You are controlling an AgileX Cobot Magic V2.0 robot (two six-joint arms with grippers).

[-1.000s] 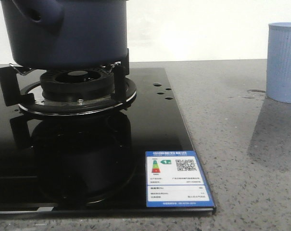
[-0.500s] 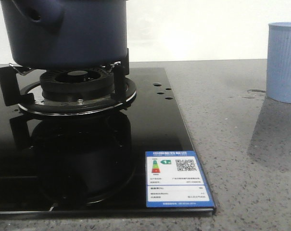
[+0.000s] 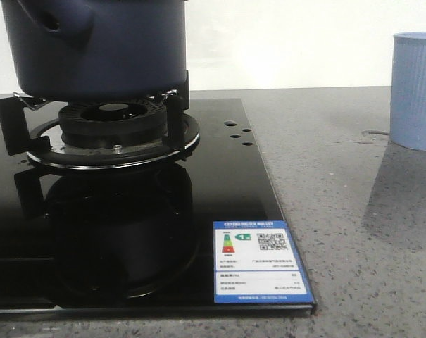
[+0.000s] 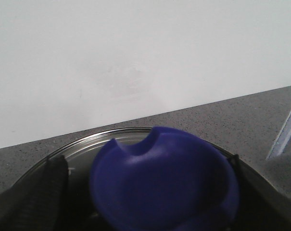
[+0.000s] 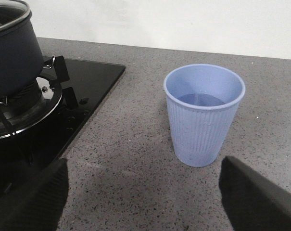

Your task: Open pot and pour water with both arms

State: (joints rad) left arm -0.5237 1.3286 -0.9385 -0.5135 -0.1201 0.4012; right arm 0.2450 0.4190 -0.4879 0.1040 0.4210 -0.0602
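Note:
The dark navy pot stands on the gas burner at the far left, its stubby handle pointing toward me. Its glass lid with a metal rim is on, topped by a blue knob. My left gripper hangs right over the knob, open, one finger a little clear of it and the other at its far edge. The right gripper is open wide just above the counter, short of the pale blue ribbed cup, which holds water. Neither gripper shows in the front view.
The black glass hob carries a blue energy label at its near right corner. Grey speckled counter lies between hob and cup. A white wall stands behind.

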